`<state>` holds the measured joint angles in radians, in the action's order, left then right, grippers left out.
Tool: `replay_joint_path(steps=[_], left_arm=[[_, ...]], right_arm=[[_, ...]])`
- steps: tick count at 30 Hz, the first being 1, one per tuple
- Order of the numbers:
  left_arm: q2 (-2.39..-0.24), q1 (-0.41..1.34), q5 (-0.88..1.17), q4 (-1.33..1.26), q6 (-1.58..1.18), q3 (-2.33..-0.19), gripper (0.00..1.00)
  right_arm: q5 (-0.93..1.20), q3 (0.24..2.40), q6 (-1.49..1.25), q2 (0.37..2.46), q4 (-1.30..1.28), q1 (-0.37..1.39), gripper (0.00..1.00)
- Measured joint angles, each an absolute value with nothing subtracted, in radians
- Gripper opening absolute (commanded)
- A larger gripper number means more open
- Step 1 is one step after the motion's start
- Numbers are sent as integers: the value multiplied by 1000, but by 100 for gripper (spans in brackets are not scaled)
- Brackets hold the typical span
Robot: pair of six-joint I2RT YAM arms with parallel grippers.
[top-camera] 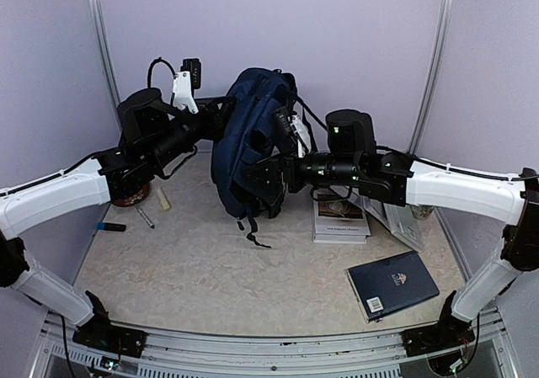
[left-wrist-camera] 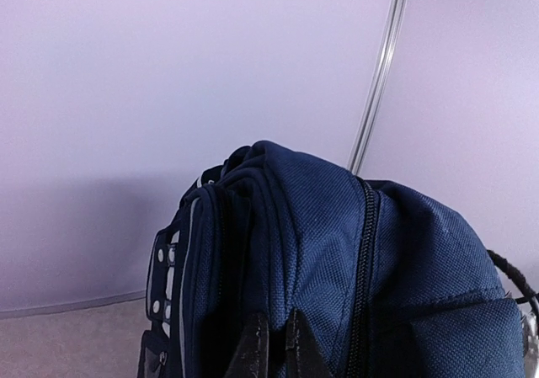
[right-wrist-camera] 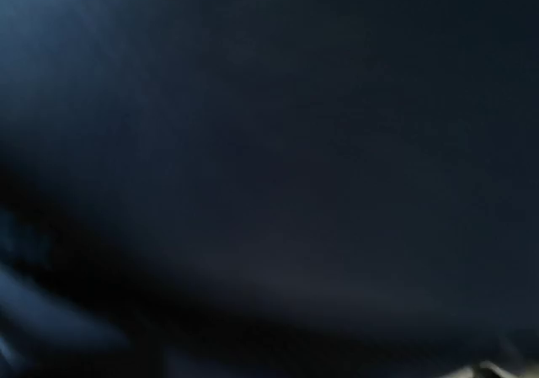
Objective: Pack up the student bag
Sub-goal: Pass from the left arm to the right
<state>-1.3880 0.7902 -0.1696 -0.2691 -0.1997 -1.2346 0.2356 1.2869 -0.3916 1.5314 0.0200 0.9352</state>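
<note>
Navy student bag (top-camera: 248,134) upright on counter (top-camera: 210,268); left hand (left-wrist-camera: 274,348) pinching its fabric, right hand (top-camera: 257,174) spread against side. Opening step, likely; next: reach zipper (left-wrist-camera: 364,260).

No readable text, navy book (top-camera: 392,284) label illegible

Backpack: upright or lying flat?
Upright: student bag stands tall, top uppermost, straps hanging down to the table.
</note>
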Motion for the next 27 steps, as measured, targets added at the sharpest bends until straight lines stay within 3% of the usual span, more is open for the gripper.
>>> replay_joint_path(steps=[15,22,24,27], left_arm=[[-1363,817,-305,-352,-216,-1153,0],[-1363,858,-354,-404,-221,-1127,0],[-1363,867,-360,-416,-223,-1121,0],[-1362,872,-360,-435,-232,-1110,0]], right_arm=[[427,1362,-299,1547,106,982,100],[379,1350,-303,1528,147,982,99],[352,1377,-307,1560,144,984,95],[287,1423,-307,1609,120,986,67]])
